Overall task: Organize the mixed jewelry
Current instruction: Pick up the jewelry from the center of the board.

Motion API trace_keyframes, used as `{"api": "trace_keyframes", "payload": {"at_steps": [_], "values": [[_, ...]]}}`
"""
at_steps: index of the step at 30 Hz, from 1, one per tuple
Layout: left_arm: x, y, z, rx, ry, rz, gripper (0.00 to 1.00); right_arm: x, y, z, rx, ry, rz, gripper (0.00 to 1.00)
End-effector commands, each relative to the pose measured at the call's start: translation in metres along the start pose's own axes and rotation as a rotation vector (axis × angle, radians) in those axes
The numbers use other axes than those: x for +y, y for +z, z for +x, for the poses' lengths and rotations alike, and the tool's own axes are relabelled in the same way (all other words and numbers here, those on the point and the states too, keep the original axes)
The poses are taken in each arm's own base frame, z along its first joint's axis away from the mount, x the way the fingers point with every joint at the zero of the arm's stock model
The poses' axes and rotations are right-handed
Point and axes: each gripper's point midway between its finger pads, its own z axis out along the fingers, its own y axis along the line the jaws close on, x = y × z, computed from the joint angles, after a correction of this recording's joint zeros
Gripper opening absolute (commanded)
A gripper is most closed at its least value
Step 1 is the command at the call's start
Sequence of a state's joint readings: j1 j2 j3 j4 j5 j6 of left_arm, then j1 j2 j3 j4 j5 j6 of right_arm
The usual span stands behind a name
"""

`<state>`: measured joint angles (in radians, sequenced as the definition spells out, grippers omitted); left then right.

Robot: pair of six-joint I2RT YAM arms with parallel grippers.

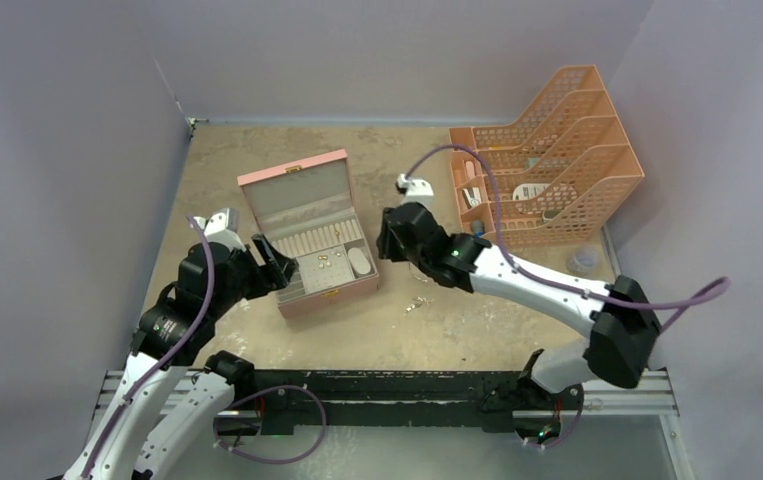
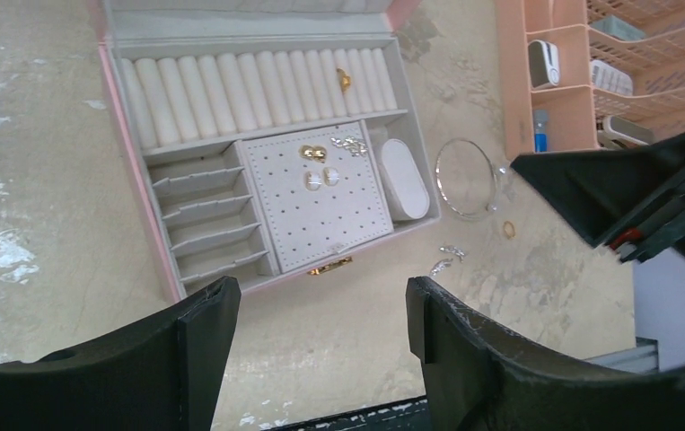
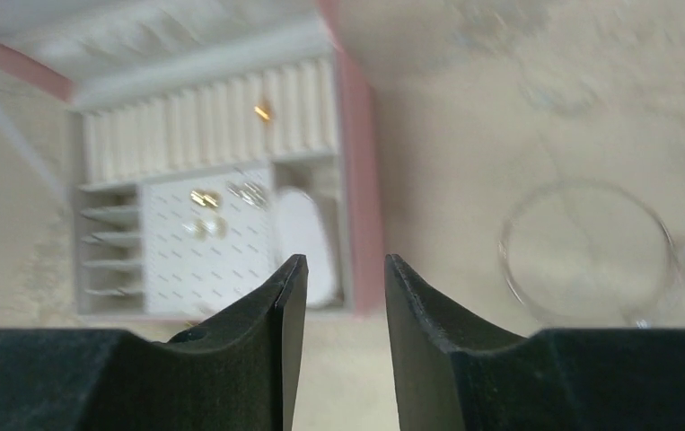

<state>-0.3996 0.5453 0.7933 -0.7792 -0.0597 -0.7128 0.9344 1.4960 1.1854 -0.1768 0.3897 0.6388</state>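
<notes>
The pink box (image 1: 257,185) lies open mid-table. In the left wrist view a gold ring (image 2: 345,81) sits in its ring rolls, and gold pieces (image 2: 313,154) and a silvery piece (image 2: 349,145) lie on its perforated pad (image 2: 320,224). The wire hoop (image 2: 438,180), a small gold ring (image 2: 509,230) and a silvery chain piece (image 2: 446,259) lie on the table right of the box. The chain piece also shows in the top view (image 1: 417,303). My left gripper (image 1: 275,262) is open and empty by the box's front left. My right gripper (image 1: 387,235) is open and empty right of the box, and the hoop (image 3: 505,256) shows blurred to its right.
An orange mesh file rack (image 1: 547,150) with stationery stands at the back right. A white cable connector (image 1: 415,185) hangs behind the right gripper. Grey walls close in the left, back and right. The arm rail (image 1: 387,385) runs along the near edge.
</notes>
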Motion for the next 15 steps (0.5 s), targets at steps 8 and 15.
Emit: {"api": "trace_keyframes", "payload": {"at_steps": [8, 15], "values": [[-0.063, -0.008, -0.046, -0.106, -0.012, 0.241, 0.68, -0.1, -0.038, 0.075, 0.027, 0.294, 0.221, 0.46], [-0.072, 0.011, -0.059, -0.14, 0.004, 0.252, 0.68, -0.181, -0.028, 0.094, 0.058, 0.39, 0.463, 0.44]]}}
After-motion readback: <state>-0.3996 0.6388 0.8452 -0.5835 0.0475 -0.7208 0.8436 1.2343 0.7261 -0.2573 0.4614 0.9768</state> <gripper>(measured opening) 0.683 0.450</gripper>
